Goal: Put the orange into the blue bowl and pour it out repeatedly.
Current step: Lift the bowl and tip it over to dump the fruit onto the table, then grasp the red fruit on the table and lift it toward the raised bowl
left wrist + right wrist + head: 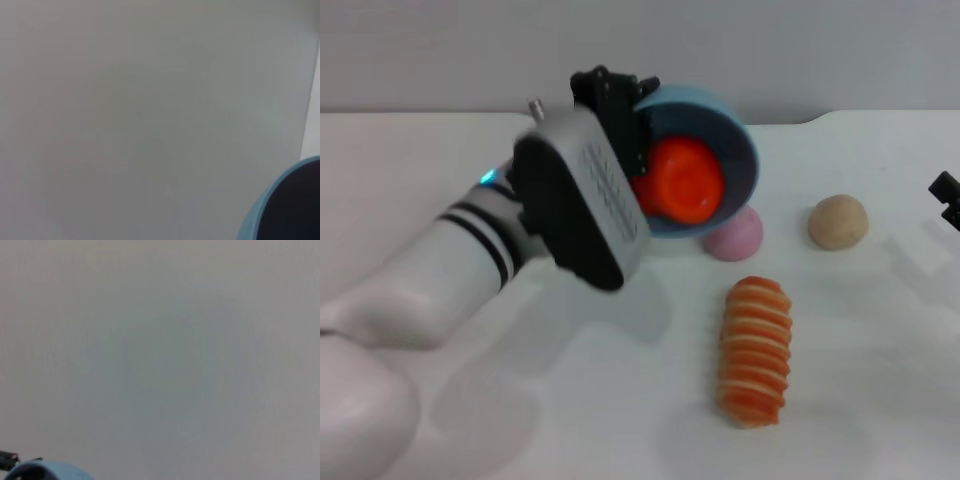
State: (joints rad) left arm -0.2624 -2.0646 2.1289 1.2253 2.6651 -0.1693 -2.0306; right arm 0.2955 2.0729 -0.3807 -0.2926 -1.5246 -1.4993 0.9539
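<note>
Light-blue bowl [735, 130] tipped on edge, upper centre; left gripper [617, 105] clamps its rim. Orange [682, 180] inside (pink ball [737, 238] just below). Right gripper [947, 195] at right edge, fingers unreadable.

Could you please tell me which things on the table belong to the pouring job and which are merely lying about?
In use:
- orange, inside the tilted bowl
- blue bowl, held tipped by the left end effector

Lying about:
- pink ball
- tan ball
- striped roll
- right end effector, at the table's edge
</note>
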